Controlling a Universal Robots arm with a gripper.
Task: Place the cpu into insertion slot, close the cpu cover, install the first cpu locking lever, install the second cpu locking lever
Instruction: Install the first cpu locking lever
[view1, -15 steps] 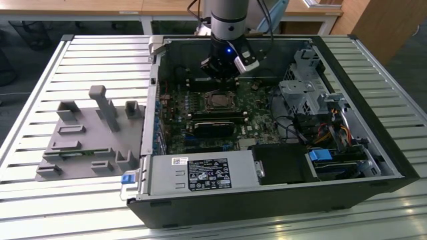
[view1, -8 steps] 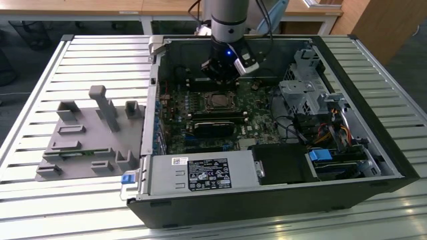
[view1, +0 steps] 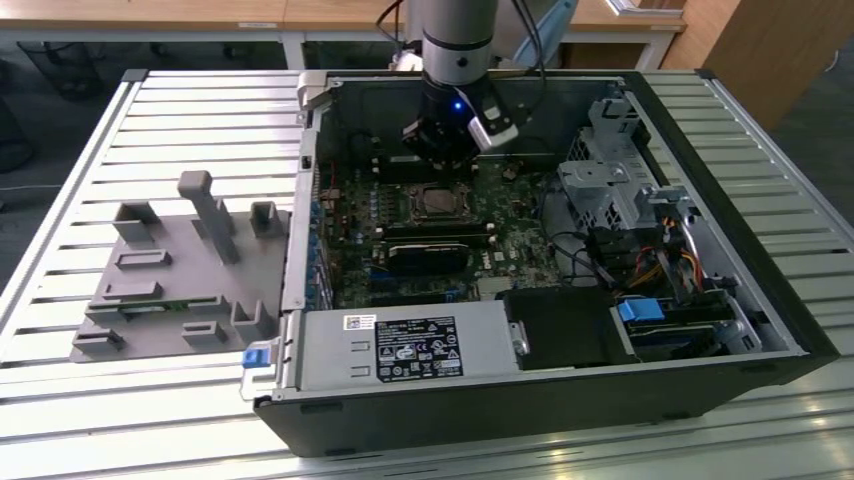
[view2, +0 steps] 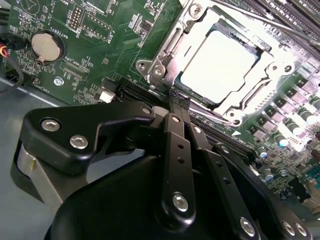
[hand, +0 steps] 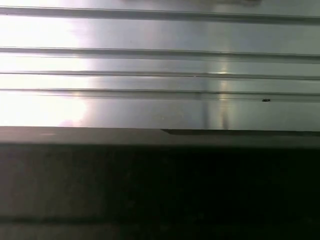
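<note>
The gripper (view2: 177, 97) hangs inside the open case (view1: 694, 330), just beside the slot (view1: 437, 203) on the board (view2: 90, 55); in the second wrist view its fingers (view2: 179, 107) are drawn together to a narrow tip with nothing between them, the tip at the near edge of the slot's metal frame, whether touching it or a little above I cannot tell.

The cpu (view2: 220, 65) already lies in the slot, its pale top showing through the window of the cover (view2: 272, 65), which lies down flat over it; a thin lever (view2: 260, 22) runs along the far side of the slot and another rod along the side nearer the tip, but whether either is latched I cannot make out.

Risks, as I judge them: the tip is thin and the levers are springy wire, so a push slightly off line could slip off the lever and strike the cover or the small parts of the board beside the slot; pressing down on the frame rather than the lever could load the cpu unevenly; a lever let go before it hooks could snap back up; the arm is also near the case wall behind the slot, so a wide swing could bump it.
</note>
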